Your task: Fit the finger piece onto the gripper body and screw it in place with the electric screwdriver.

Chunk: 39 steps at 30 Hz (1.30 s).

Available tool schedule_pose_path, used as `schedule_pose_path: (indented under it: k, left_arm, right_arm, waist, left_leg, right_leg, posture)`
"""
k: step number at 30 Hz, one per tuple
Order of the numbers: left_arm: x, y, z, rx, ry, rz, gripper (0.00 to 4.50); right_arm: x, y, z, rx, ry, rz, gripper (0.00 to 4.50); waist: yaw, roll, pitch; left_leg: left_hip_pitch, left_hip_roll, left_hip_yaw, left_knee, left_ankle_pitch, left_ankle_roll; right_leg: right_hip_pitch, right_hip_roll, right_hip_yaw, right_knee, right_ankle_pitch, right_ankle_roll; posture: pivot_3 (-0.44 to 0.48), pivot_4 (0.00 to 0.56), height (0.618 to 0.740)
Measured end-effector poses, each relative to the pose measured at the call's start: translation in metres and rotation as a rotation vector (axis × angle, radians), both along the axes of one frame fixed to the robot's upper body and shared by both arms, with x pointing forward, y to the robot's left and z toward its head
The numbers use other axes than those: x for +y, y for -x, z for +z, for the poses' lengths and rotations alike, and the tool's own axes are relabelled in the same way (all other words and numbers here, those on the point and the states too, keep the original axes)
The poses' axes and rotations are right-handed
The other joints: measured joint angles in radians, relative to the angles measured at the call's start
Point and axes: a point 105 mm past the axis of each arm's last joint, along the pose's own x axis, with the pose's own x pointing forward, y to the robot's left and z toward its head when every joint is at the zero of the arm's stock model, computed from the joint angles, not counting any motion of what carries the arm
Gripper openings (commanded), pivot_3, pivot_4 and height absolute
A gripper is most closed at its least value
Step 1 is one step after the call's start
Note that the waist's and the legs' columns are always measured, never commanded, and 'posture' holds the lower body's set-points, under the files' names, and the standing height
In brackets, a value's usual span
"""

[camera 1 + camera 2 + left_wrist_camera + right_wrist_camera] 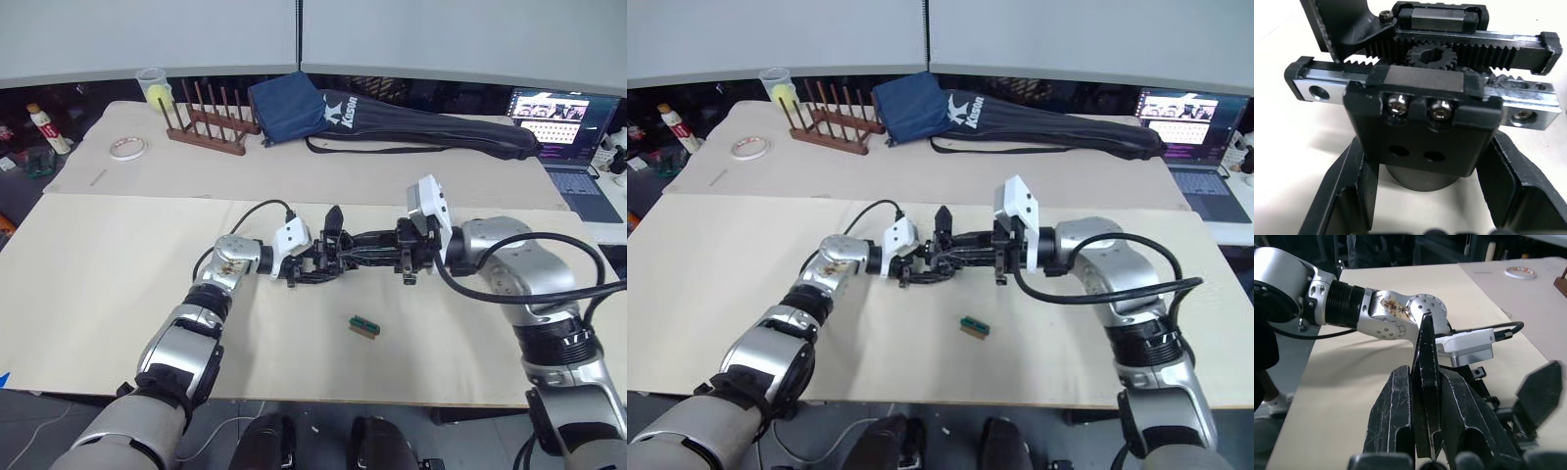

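1. Alignment was the crux: the left gripper (306, 269) and the right gripper (377, 250) met nose to nose above the middle of the table (118, 294), with the gripper body (1422, 117) and the finger piece (1425, 382) between them.
2. The left jaws stood either side of the gripper body's round base and looked pressed onto it; the left wrist view looked straight onto its rack-and-pinion face.
3. The right jaws were pinched on the finger piece, which stood on end between them, its pointed tip aimed away from the wrist, toward the left arm.
4. Its long axis ran roughly along the line joining the two wrists, so I judged the fitting to turn on sliding it straight toward the body; whether the two already touched could not be told.
5. The electric screwdriver could not be made out; a small green block (363, 327) lay on the table nearer the robot, apart from both grippers.
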Motion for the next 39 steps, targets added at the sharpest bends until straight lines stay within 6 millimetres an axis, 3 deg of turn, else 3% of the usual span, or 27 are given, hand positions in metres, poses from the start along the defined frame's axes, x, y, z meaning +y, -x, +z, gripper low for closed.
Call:
schedule_pose_path:
  k: [15, 39]
  left_arm:
    - [0.0, 0.004, 0.0, -0.029, -0.02, -0.046, 2.28]
    - [0.003, 0.003, 0.0, -0.022, -0.026, -0.039, 2.28]
  right_arm:
    - [0.02, -0.032, -0.028, 0.006, -0.076, 0.014, 0.32]
    - [0.017, -0.035, -0.04, -0.017, -0.081, 0.026, 0.32]
  waist:
    - [-0.007, 0.0, 0.0]
    - [-0.014, 0.0, 0.0]
  left_leg:
    - [0.0, 0.0, 0.0, -0.001, 0.0, 0.0]
    - [0.001, 0.0, 0.0, 0.0, 0.0, -0.001]
  right_leg:
    - [0.001, 0.0, -0.001, 0.002, 0.0, 0.0]
    - [0.002, 0.0, -0.001, 0.003, 0.0, 0.0]
  posture:
    - [0.0, 0.15, 0.73]
    - [0.0, 0.15, 0.73]
